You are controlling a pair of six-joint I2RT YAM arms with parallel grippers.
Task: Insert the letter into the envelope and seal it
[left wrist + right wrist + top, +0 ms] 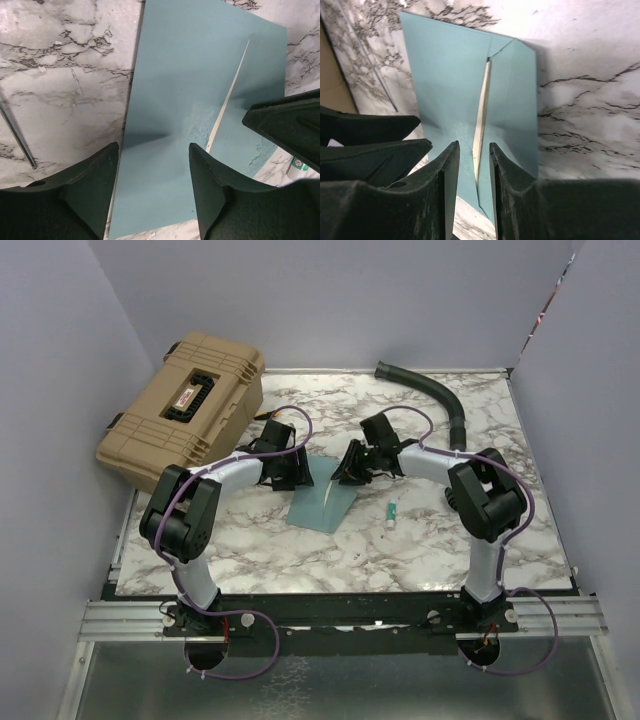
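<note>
– Right gripper (473,147), entry one: jaws parted by a narrow gap, nothing between them that I can see. The envelope (445,70) lies directly beneath the tips; whether they touch the paper I cannot tell. Left gripper (152,150), entry two: jaws wide apart, empty, one finger at the envelope's edge by the marble table (60,90), the other over the paper.

– And the letter?

– Not listed as a whole sheet. A pale strip (482,100) runs away from the right gripper's tips along the flap's edge. I judge it to be the letter's border, with the rest tucked inside, but I cannot confirm that.

– Step in hand?

– Sealing, by my reading. The flap (520,92) lies just right of the right fingertips, folded over, its edge open enough to show that strip. I would press down flat with the finger pads and slide along the seam away from the wrist. I would also set the left gripper's pad on the body alongside, so the envelope cannot skate.

– Materials?

– Envelope: matt teal paper, thin, flat, sharply creased, with a faint scuffed patch just ahead of both grippers. Table: white marble pattern with grey veins, probably slick. Fingers: black grainy plastic tapering to blunt tips. Green-and-white stick (392,511), out beyond the right gripper's outer side: a small cylinder, possibly glue.
</note>
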